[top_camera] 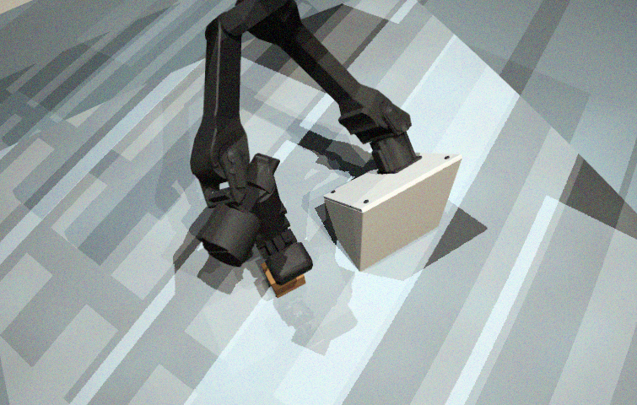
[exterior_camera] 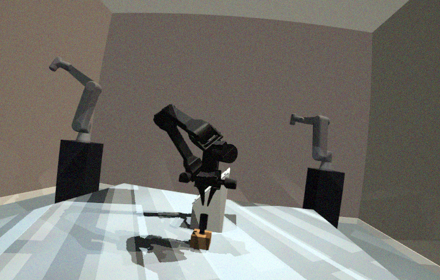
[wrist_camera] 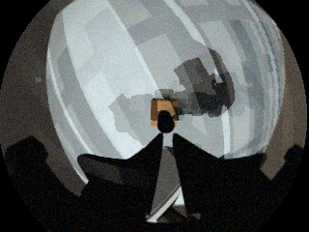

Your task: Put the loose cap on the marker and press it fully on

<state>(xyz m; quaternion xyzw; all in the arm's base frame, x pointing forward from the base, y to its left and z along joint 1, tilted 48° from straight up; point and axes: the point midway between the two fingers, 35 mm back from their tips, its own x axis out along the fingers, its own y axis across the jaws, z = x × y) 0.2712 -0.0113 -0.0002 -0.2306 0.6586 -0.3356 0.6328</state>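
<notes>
The orange holder block (top_camera: 288, 289) (exterior_camera: 200, 242) (wrist_camera: 156, 109) stands on the table. In the exterior view, the black marker (exterior_camera: 203, 230) stands upright in it, and a wider black cylinder, seemingly the cap (exterior_camera: 203, 220) (wrist_camera: 165, 121), sits on its upper end. Whether it is fully clicked on cannot be told. No loose cap shows on the table. My gripper (exterior_camera: 206, 205) (wrist_camera: 167, 136) points down just above the cap, with a small gap between them. Its fingertips are nearly together with nothing between them. In the top view the gripper hides the marker and cap.
The pale wedge-shaped base box (top_camera: 402, 220) (exterior_camera: 217, 213) carries the arm and stands behind the holder in the exterior view. Two grey arms (exterior_camera: 87, 104) (exterior_camera: 320, 135) stand on black pedestals in the background. Dark shadows and pale stripes cross the table.
</notes>
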